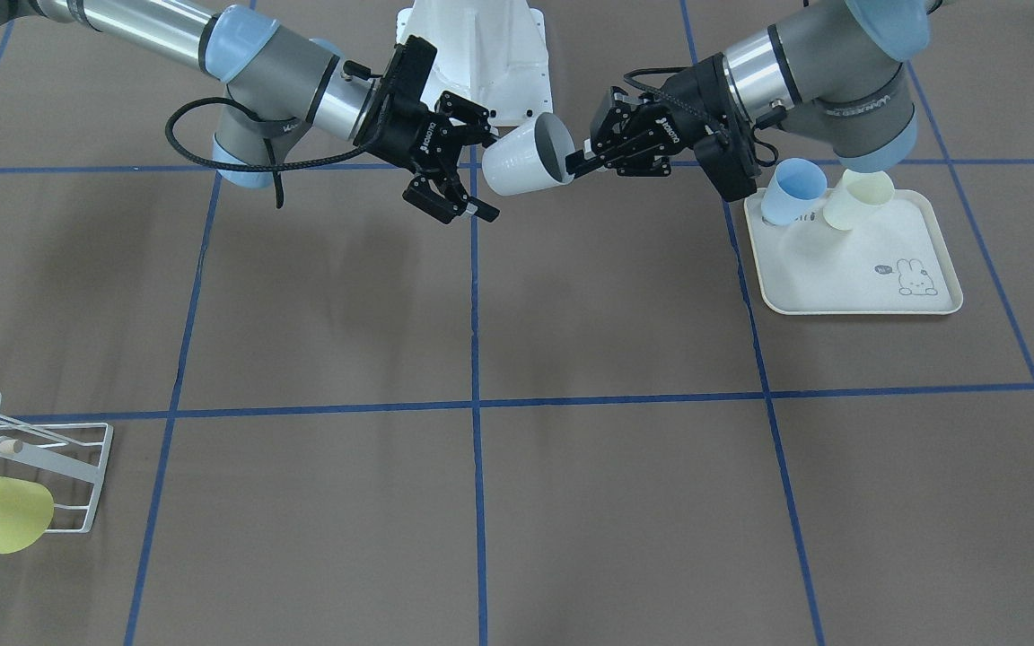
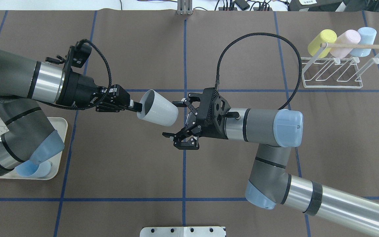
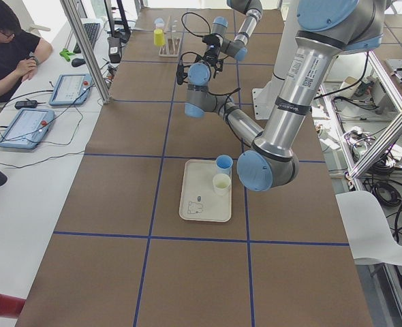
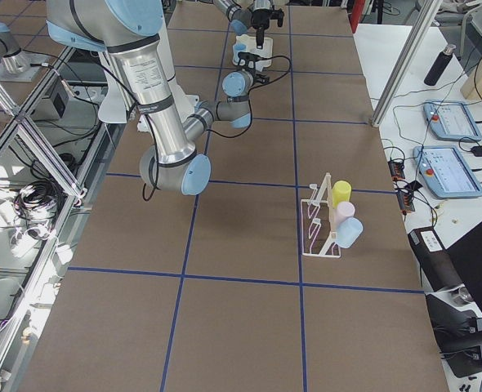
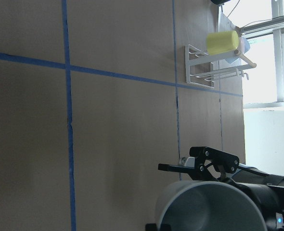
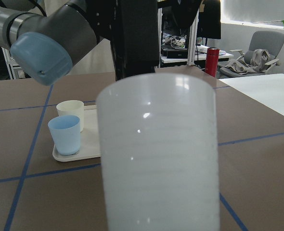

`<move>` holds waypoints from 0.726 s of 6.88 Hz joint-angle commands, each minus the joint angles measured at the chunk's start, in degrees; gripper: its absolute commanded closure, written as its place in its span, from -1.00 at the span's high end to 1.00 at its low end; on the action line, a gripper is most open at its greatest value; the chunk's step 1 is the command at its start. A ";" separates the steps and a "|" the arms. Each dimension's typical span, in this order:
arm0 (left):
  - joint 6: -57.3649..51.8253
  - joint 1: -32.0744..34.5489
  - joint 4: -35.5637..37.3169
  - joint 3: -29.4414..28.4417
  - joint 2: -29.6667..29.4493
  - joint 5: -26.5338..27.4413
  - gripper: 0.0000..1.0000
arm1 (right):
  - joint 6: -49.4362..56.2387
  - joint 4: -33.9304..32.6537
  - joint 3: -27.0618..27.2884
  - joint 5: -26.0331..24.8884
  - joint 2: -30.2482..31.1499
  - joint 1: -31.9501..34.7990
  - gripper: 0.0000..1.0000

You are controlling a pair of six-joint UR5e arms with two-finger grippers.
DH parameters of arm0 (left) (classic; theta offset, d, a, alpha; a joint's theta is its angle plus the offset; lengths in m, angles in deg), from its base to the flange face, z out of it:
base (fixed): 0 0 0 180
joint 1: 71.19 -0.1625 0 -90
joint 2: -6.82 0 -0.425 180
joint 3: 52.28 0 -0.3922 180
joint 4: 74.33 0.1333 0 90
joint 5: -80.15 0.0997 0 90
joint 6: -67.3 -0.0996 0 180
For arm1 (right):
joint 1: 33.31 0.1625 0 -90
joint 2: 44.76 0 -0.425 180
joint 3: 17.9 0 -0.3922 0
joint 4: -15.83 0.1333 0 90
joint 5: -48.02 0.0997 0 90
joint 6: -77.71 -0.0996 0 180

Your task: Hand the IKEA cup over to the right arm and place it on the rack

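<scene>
The white IKEA cup (image 2: 159,109) hangs on its side above the table's middle, and my left gripper (image 2: 138,107) is shut on its rim. In the front view the same cup (image 1: 521,164) points its closed end at the right arm. My right gripper (image 2: 173,119) is open, its fingers spread wide on either side of the cup's closed end. The right wrist view is filled by the cup (image 6: 156,149). The white wire rack (image 2: 332,75) stands at the far right with a wooden dowel (image 2: 357,46) across it.
Yellow (image 2: 321,41), pink (image 2: 344,42) and blue (image 2: 364,39) cups lean on the rack. A cream rabbit-print tray (image 1: 849,269) under the left arm holds a blue cup (image 1: 791,190) and a cream cup (image 1: 858,199). A person sits at a side desk (image 3: 24,129).
</scene>
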 commanded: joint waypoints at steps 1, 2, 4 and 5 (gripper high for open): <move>-0.09 -0.91 0.00 -0.66 0.00 0.04 -1.00 | -0.02 0.01 0.00 -0.04 -0.09 0.00 0.97; -0.18 -1.61 0.00 -0.75 0.00 0.30 -1.00 | -0.02 0.10 0.08 -0.65 -0.09 0.00 0.97; -0.18 -1.62 0.00 -1.10 -0.26 0.39 -1.00 | -0.02 0.10 0.17 -0.75 -0.09 0.00 0.91; -0.18 -1.62 0.00 -1.10 -0.26 0.39 -1.00 | 0.07 0.10 0.17 -0.75 -0.09 0.00 0.85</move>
